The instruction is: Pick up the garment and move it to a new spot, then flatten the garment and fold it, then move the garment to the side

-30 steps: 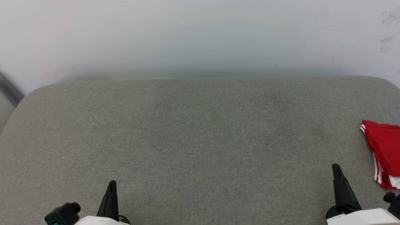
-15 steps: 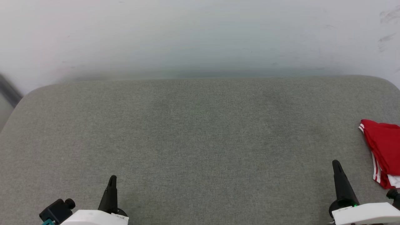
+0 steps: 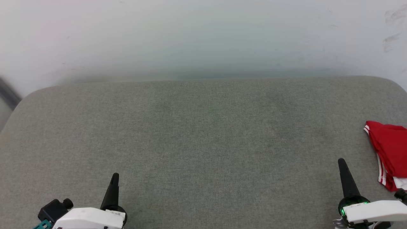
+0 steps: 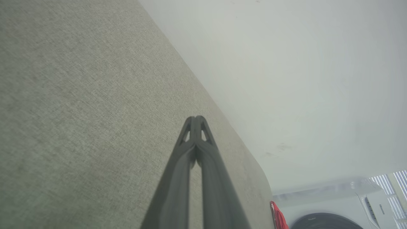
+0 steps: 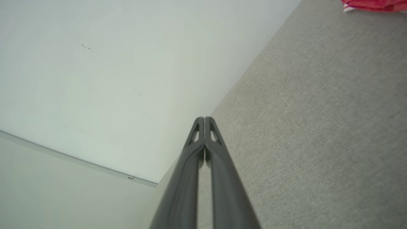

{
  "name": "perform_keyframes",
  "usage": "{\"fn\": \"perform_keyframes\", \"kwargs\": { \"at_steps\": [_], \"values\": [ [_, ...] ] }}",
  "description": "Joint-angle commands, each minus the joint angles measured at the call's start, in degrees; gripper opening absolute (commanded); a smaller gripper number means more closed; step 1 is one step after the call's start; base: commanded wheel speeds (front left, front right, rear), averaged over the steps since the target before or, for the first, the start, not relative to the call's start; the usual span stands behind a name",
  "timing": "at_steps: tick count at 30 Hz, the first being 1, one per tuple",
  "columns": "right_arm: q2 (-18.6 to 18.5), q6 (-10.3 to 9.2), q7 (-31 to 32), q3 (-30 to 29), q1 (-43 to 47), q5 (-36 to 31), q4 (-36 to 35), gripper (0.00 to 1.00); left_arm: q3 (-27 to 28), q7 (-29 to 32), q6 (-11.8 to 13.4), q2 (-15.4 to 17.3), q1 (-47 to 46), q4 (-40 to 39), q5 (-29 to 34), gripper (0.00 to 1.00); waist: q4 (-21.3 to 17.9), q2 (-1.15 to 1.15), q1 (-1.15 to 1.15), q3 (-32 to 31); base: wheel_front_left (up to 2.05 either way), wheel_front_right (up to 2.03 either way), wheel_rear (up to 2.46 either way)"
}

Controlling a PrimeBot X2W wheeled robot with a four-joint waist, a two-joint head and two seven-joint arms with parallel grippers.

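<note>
The garment (image 3: 389,149), red with thin white stripes along its edge, lies folded at the far right of the grey padded surface (image 3: 203,136), cut off by the head view's edge. A sliver of the garment (image 4: 278,218) peeks past the surface's end in the left wrist view, and the garment (image 5: 372,4) sits in the top right corner of the right wrist view. My left gripper (image 3: 114,176) hangs shut and empty at the lower left. Just left of the garment, my right gripper (image 3: 341,162) is shut and empty too.
A pale wall (image 3: 203,38) rises right behind the surface's far edge. Its corners are rounded. A white washing machine (image 4: 349,206) stands beyond the right end in the left wrist view.
Both grippers have crept a little up the head view, farther over the surface. The garment lies where it was.
</note>
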Motion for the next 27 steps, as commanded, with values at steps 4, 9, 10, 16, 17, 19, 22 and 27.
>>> {"fn": "perform_keyframes", "kwargs": {
  "at_steps": [4,9,10,16,17,19,22,27],
  "values": [
    [-0.46,0.00,0.77,-0.23,-1.96,3.54,0.12,0.00,0.45,0.80,-0.62,0.38,-1.83,0.13,-3.52,0.00,-0.09,0.00,0.00,0.01,0.00,0.00,0.00],
    [-0.45,0.00,1.50,-0.38,-2.48,6.54,0.68,0.00,0.78,1.59,-0.99,0.38,-2.53,0.64,-6.58,0.00,-0.19,0.00,0.00,0.01,0.00,0.00,0.00],
    [-0.45,0.00,1.65,-0.42,-2.65,7.11,0.76,0.00,0.85,1.71,-1.08,0.38,-2.69,0.73,-7.17,0.00,-0.21,0.00,0.00,0.02,0.00,0.00,0.00],
    [-0.42,0.00,2.55,-0.60,-3.23,10.50,1.35,0.00,1.21,2.64,-1.50,0.35,-3.34,1.26,-10.64,0.00,-0.33,0.00,0.00,0.03,0.00,0.00,0.00],
    [-0.41,0.00,2.67,-0.64,-3.32,11.05,1.45,0.00,1.26,2.75,-1.59,0.34,-3.52,1.35,-11.19,0.00,-0.35,0.00,0.00,0.03,0.00,0.00,0.00],
    [-0.40,0.00,2.98,-0.71,-3.61,12.13,1.60,0.00,1.36,3.06,-1.76,0.33,-3.83,1.52,-12.30,0.00,-0.39,0.00,0.00,0.03,0.00,0.00,0.00],
    [-0.38,0.00,3.28,-0.78,-3.90,13.21,1.78,0.00,1.45,3.29,-1.82,0.32,-4.02,1.71,-13.40,0.00,-0.43,0.00,0.00,0.03,0.00,0.00,0.00],
    [-0.33,-0.01,4.03,-0.95,-4.29,15.76,2.25,0.00,1.74,4.04,-2.20,0.27,-4.59,2.15,-16.04,0.00,-0.53,0.00,0.00,0.04,0.00,0.00,0.00]
  ]
}}
